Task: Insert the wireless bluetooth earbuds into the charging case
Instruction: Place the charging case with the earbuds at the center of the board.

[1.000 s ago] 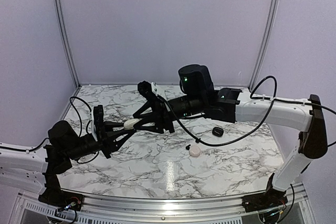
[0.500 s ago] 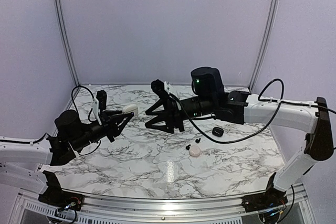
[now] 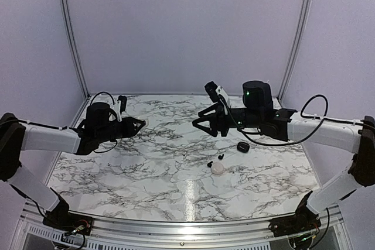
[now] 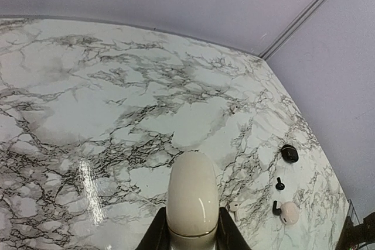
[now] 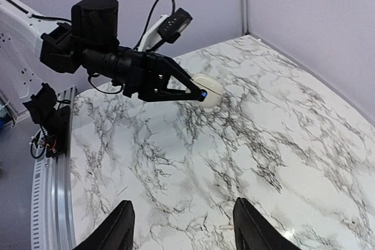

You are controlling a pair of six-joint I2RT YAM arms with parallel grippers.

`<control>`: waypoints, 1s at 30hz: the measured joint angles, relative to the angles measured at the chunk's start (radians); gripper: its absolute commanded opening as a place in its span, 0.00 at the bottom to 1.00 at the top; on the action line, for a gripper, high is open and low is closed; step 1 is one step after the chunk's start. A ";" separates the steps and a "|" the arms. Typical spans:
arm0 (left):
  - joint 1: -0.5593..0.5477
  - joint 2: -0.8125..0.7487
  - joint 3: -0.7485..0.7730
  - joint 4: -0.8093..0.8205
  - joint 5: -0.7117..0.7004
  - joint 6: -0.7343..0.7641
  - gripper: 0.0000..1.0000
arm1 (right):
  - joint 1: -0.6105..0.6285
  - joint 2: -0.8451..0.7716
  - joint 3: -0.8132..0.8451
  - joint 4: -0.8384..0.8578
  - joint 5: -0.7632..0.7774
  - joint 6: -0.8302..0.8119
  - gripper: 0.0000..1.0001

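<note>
white case clamped in left gripper, earbuds on table

the white charging case (image 4: 192,196) is gripped by the left gripper (image 3: 138,124) and held above the marble table (image 3: 146,174). its long axis is in line with the fingers, rounded end toward the right arm. the left arm is stretched out near level. the right gripper (image 5: 184,229) is spread, with nothing between its fingers. two black earbuds (image 3: 210,163) are seen beside a white round piece (image 3: 217,168), near a black case (image 3: 242,146). their heading cannot be made out.

Glossy marble-look table (image 3: 146,174) — glare-streaked, smooth cream plastic charging case (image 4: 192,194) — shiny, matt black plastic right gripper (image 5: 183,203)
</note>
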 measured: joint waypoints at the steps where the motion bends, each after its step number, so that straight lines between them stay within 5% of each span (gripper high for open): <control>1: 0.012 0.023 0.010 -0.006 0.012 -0.007 0.06 | -0.016 -0.002 -0.014 0.000 0.011 0.008 0.58; 21: 0.185 0.448 0.288 -0.196 0.166 -0.105 0.10 | -0.154 -0.019 -0.104 -0.055 0.114 0.086 0.58; 30: 0.193 0.500 0.381 -0.304 0.148 -0.098 0.25 | -0.241 -0.019 -0.135 -0.105 0.141 0.119 0.59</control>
